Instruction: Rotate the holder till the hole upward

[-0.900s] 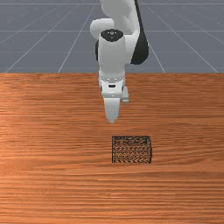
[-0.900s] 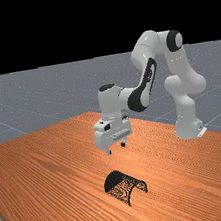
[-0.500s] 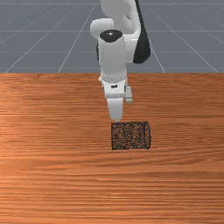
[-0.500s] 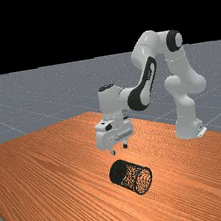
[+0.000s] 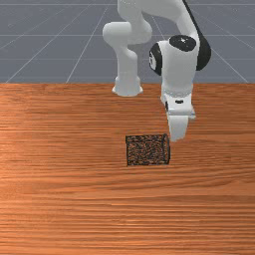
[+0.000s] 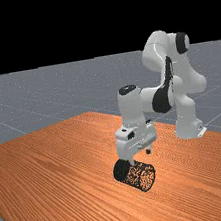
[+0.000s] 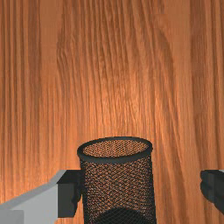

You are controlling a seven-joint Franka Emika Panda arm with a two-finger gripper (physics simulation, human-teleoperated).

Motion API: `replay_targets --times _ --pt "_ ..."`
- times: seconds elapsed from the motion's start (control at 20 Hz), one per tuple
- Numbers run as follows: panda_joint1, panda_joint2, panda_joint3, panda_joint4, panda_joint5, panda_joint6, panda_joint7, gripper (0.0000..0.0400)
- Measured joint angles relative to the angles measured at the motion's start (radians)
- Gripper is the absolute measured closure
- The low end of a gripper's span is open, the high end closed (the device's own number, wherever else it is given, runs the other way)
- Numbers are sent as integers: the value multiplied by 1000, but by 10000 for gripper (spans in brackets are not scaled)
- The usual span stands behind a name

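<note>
The holder (image 5: 147,150) lies sideways just below the front view's middle and looks light, stiff and rolly, so the end effector (image 6: 140,157), spread wide, should hug its sides near the rim (image 7: 116,160).

This is a simulated robot-testing space: an orange-brown bench of streaked wood (image 6: 49,193) carries a jointed white and grey robot arm with black parts (image 6: 186,115). Beyond it, a flat grey floor ruled with thin pale lines (image 6: 25,103) runs to a plain black backdrop (image 6: 68,23).
</note>
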Motion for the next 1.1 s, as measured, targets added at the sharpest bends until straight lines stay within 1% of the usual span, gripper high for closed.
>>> replay_targets --times 0.05,0.1,0.15,0.2,0.25,0.35,0.4,0.5,0.7,1.0,1.1 --pt "14 11 5 19 -1 -12 20 0" --pt "27 5 7 4 -6 15 31 0" --pt "30 36 11 61 -4 -33 28 0" --pt "29 90 12 160 0 -111 23 0" --pt "29 104 10 182 -3 -103 21 0" --pt "26 175 8 306 -5 -167 15 0" --pt "37 154 -10 254 -6 -65 79 0" --pt "32 193 -9 319 -10 -93 60 0" --pt "35 217 -8 349 -14 -100 55 0" --pt "42 98 -4 144 -7 -14 79 0" --pt "38 102 12 150 10 -10 57 0"
